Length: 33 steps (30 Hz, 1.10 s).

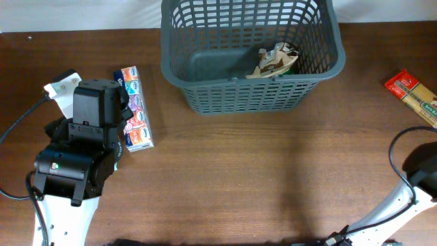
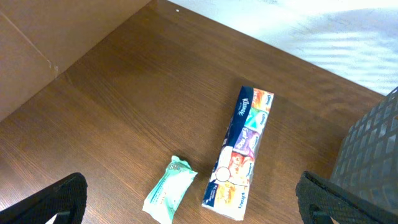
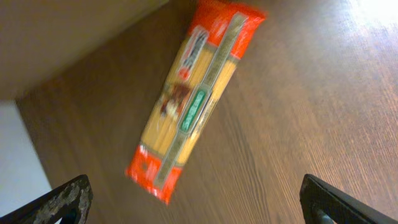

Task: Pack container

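The dark grey lattice container (image 1: 179, 68) stands at the table's back centre with a brown and green packet (image 1: 274, 60) inside; its corner shows in the left wrist view (image 2: 373, 146). A colourful tissue multipack (image 1: 135, 109) lies left of it, also in the left wrist view (image 2: 239, 152), with a green wipes pack (image 2: 169, 190) beside it. My left gripper (image 2: 193, 208) is open and empty above these two. A red and yellow spaghetti packet (image 1: 414, 96) lies at the right edge. My right gripper (image 3: 196, 205) is open and empty above the spaghetti (image 3: 189, 99).
The left arm's body (image 1: 78, 147) covers the table's left side and partly hides its own white camera mount. The right arm (image 1: 416, 184) comes in at the lower right corner. A pale cloth (image 2: 311, 37) lies beyond the table's back edge.
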Each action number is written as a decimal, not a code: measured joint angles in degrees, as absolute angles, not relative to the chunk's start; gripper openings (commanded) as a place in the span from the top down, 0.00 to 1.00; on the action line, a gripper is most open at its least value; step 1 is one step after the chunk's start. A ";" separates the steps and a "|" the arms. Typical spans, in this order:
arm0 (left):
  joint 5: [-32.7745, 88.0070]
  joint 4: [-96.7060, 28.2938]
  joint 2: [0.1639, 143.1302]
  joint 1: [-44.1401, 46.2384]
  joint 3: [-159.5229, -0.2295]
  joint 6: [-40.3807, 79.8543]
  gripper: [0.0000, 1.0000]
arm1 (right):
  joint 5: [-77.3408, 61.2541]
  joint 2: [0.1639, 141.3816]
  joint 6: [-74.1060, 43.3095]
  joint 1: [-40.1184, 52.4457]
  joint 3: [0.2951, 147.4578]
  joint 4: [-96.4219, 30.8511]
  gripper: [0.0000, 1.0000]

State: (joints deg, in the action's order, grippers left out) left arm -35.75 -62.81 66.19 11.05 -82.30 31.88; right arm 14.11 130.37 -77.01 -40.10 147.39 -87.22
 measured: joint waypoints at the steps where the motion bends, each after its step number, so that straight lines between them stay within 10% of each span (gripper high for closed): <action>1: -35.73 -62.81 66.22 11.05 -82.30 31.88 0.01 | 13.93 130.82 -78.39 -41.19 147.28 -87.46 0.01; 33: -35.73 -62.81 66.22 11.05 -82.30 31.88 0.01 | -0.32 149.99 -88.64 -46.26 145.80 -73.23 0.01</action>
State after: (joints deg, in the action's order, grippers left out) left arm -35.73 -62.81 66.22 11.05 -82.30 31.88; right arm -0.32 149.99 -88.64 -46.26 145.80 -73.23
